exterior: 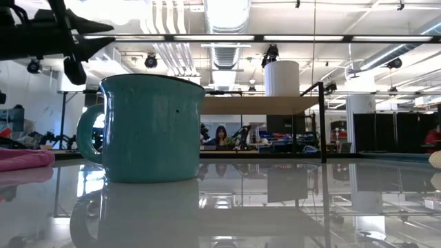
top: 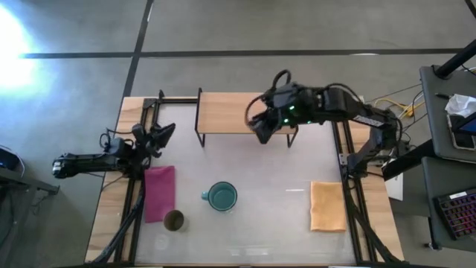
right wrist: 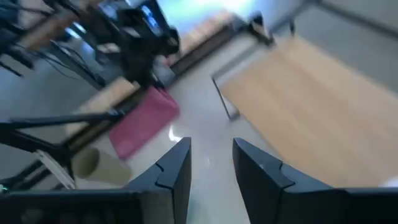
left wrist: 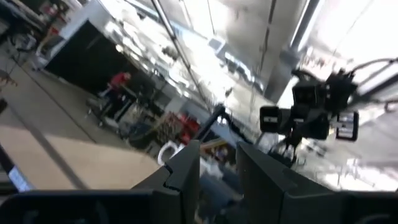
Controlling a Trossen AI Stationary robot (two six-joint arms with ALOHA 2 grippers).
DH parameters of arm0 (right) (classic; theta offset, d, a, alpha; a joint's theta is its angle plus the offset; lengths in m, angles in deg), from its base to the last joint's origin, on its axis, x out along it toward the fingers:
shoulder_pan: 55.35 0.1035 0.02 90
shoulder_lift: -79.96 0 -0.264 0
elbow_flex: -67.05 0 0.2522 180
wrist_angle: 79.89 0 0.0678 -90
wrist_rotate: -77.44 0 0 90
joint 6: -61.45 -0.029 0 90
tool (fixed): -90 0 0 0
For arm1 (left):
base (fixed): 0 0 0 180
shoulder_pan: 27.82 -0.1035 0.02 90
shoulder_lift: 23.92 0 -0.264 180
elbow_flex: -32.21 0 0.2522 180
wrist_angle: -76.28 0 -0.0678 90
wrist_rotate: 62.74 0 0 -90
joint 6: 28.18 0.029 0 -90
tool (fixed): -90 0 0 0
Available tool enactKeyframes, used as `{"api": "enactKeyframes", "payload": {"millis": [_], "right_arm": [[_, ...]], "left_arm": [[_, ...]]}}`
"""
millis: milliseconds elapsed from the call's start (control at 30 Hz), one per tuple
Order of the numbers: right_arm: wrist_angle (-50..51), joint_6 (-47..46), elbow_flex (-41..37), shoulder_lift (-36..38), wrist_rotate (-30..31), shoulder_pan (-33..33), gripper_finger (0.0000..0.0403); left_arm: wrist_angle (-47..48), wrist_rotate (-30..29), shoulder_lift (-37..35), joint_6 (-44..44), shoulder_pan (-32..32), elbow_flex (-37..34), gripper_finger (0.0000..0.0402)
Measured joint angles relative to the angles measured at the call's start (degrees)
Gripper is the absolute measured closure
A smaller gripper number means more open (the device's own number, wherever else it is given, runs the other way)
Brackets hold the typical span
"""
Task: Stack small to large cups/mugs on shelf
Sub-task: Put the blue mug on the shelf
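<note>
White mug [exterior: 282, 78] is on the shelf [top: 223, 113], seen upright in the low view; from above it's hidden under the right arm, so its exact spot on the board is unclear, probably the right end.

Right gripper [top: 262, 131] hangs over the shelf's right front edge. Fingers [right wrist: 176, 168] are spread with nothing between them. Its wrist view looks across the bare board toward the pink cloth [right wrist: 144, 121] and the olive tumbler [right wrist: 94, 163].

Teal mug [top: 222, 196] stands upright on the worktop [top: 282, 216], centre-front, handle pointing to the robot's left. Olive tumbler [top: 174, 220] stands upright further left, just beside the front corner of the pink cloth [top: 159, 192]. Orange cloth [top: 327, 205] lies at right, well apart from both.

Left gripper [top: 158, 136] is moving at the left edge, raised; fingers [left wrist: 186, 171] show a narrow gap and hold nothing.

Key relation: the teal mug lies forward of the right gripper and slightly to its left, between the two arms. Right looks marginally nearer and already has open fingers. The tumbler is clearly the left arm's side.

Judgement: one of three placed. Teal is probably next, and the handle-left orientation suggests a rim grasp from the right side is cleanest. The handle could foul the white mug when set down.
</note>
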Motion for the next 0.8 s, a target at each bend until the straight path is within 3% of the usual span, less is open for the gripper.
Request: {"api": "enactKeyframes", "payload": {"millis": [300,500,800], "right_arm": [[10.50,-11.64,-1.42,-7.61,-4.00,6.08,0.0294],[10.70,-16.94,-1.44,-12.94,-9.59,9.41,0.0294],[6.86,-28.41,-0.88,-21.28,-10.03,11.65,0.0298]], "left_arm": [[10.30,13.30,1.98,-5.66,0.00,-0.23,0.0311],[17.18,21.58,2.11,-6.09,0.04,-0.24,0.0311],[23.55,29.50,2.32,-7.50,0.04,-0.27,0.0311]]}}
